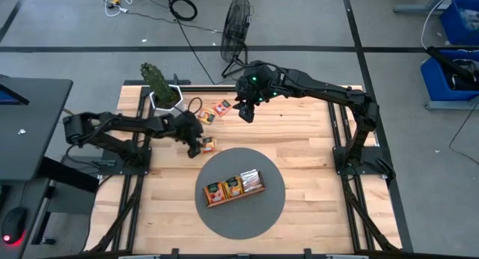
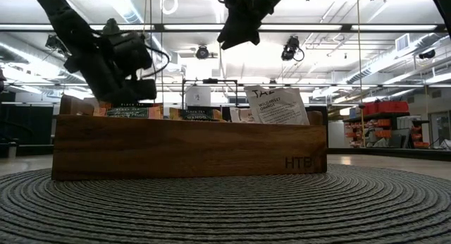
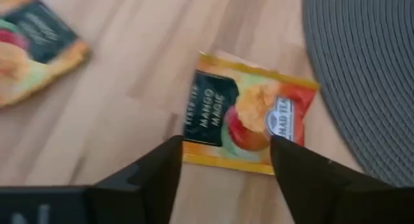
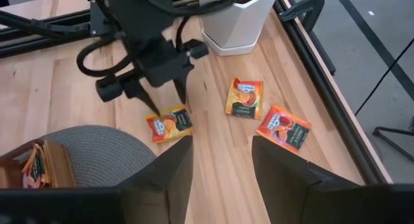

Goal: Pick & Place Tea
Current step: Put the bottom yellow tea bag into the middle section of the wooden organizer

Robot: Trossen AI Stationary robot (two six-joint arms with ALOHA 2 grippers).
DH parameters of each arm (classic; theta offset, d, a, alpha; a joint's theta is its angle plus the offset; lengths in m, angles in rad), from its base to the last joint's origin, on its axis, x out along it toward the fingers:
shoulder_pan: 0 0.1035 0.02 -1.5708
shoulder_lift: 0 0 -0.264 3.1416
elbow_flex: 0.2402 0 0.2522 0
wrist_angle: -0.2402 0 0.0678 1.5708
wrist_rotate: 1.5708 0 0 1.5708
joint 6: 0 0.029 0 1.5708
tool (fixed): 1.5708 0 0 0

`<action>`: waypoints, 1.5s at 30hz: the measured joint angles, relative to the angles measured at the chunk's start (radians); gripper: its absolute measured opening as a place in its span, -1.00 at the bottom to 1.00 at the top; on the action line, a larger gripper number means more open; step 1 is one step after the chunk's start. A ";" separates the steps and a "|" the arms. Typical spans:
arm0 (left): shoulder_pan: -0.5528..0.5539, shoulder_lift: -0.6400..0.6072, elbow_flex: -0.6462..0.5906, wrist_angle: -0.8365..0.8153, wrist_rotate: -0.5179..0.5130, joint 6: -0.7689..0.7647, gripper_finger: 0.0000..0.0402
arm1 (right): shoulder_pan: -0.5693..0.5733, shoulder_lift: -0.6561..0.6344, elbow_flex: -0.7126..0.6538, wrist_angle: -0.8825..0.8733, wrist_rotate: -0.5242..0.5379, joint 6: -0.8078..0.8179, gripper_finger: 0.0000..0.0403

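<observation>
A tea bag [image 3: 249, 114] lies flat on the wooden surface [image 1: 299, 154] just beside the edge of the round grey mat [image 1: 269, 206], and the left gripper [image 1: 196, 144] hangs right over it with its fingers [image 3: 152, 175] spread to either side, not touching it. The right wrist view shows the same bag under those dark fingertips, and two more tea bags [image 4: 244, 98] [image 4: 284, 128] lying apart from it, nearer the white plant pot [image 4: 236, 20]. The right gripper [image 1: 245, 111] is raised over the far part of the surface, fingers apart and holding nothing. On the mat stands a wooden tray [image 1: 233, 188] with several bags already standing in its compartments; the low view shows their tops above the tray's front wall, one white sachet [image 2: 275, 105] leaning higher than the rest. The left wrist view also catches the corner of another bag [image 3: 35, 46] that lies well off to one side.
</observation>
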 joint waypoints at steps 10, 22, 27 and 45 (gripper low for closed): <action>-0.006 0.138 0.008 0.036 -0.020 0.027 0.17 | 0.000 0.000 0.000 0.000 0.000 0.011 -0.19; -0.019 0.174 0.007 0.082 0.028 -0.016 -0.97 | 0.000 0.000 0.000 0.007 0.053 0.043 -0.19; 0.001 0.164 0.005 0.081 0.039 -0.027 -0.99 | 0.000 0.000 0.000 0.007 0.056 0.067 -0.19; -0.007 -0.207 -0.003 -0.197 -0.012 -0.056 -0.90 | 0.000 0.000 0.000 0.016 0.061 0.092 -0.19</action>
